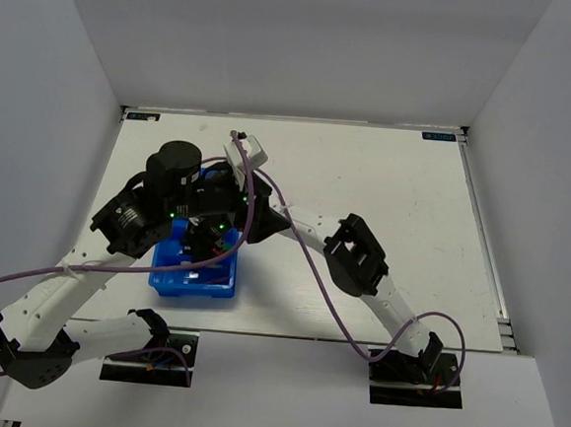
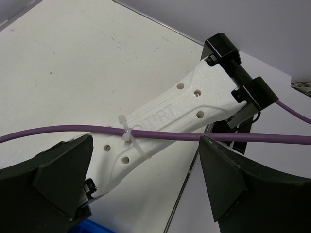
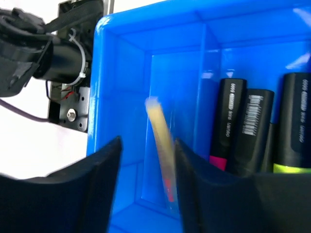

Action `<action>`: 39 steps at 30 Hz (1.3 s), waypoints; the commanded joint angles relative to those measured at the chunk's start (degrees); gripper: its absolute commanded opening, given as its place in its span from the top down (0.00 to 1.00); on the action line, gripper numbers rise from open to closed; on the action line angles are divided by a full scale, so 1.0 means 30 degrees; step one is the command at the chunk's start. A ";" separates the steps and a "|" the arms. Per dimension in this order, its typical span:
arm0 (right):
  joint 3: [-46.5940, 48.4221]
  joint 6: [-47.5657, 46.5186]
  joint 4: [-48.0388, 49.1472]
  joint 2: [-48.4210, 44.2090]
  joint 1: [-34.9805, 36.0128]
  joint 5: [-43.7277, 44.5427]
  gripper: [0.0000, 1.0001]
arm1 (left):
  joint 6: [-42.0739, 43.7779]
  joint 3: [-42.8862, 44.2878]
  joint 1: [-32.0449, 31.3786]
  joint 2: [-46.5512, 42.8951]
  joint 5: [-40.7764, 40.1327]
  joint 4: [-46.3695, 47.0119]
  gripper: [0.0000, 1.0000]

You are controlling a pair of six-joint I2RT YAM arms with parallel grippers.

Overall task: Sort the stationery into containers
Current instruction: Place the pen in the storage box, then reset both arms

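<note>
Right wrist shows barcoded highlighters [image 3: 250, 131], left wrist "I2RT" on a white arm [image 2: 165, 119] (left hand [image 2: 146, 165], right hand [image 3: 147, 150] agape).

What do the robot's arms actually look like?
White moulded links joined by black joints. A purple cable, zip-tied, runs along each arm. One link shows raised I2RT lettering. The left pincer and right pincer each have two black wedge-shaped fingers.

Glossy blue plastic tray [image 3: 121, 97]; matt black highlighters [image 3: 231, 126]; smooth white table [image 1: 385, 202].
</note>
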 commanded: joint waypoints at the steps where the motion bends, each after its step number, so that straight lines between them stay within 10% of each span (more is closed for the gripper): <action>1: 0.0769 -0.0569 -0.0037 -0.0281 -0.0087 0.0299 0.46 | -0.0011 -0.0101 -0.0065 -0.0512 -0.0065 -0.0438 0.00; 7: 0.1795 0.0834 0.0665 -0.0604 -0.0291 -0.0226 0.34 | -0.0011 0.0308 -0.0065 -0.0220 -0.0125 -0.0555 0.00; 8: 0.1737 0.1071 0.1045 -0.0663 -0.0321 -0.0373 0.39 | -0.0068 0.0367 -0.0065 -0.0191 -0.0182 -0.0556 0.00; 11: 0.1649 0.2647 0.2101 -0.1363 -0.0701 -0.0317 1.00 | -0.0273 0.0485 -0.0065 -0.0044 -0.0124 -0.0585 0.00; 15: 0.1736 0.4263 0.2748 -0.2303 -0.2018 0.3192 1.00 | -0.0450 0.1272 -0.0065 -0.0102 0.0197 -0.0815 0.00; 24: 0.0126 0.6381 -0.0228 -0.4059 -0.9131 0.5041 0.39 | -0.0068 0.1366 -0.0065 -0.2384 -0.3741 -0.2484 0.00; 25: 0.0067 0.5390 -0.0733 -0.4149 -0.9429 0.5915 0.10 | -0.0214 0.1277 -0.0094 -0.2388 -0.4395 -0.2750 0.00; 31: -0.5663 0.0723 -0.1795 -0.9154 -0.9696 1.5258 0.10 | -0.0510 -0.0126 -0.0065 -0.0691 -1.0374 -0.5420 0.00; 39: -1.6563 -0.0859 0.3211 -1.8295 -0.9842 1.8521 0.10 | -0.0861 -0.2560 0.0023 0.1187 -1.4657 -0.3665 0.00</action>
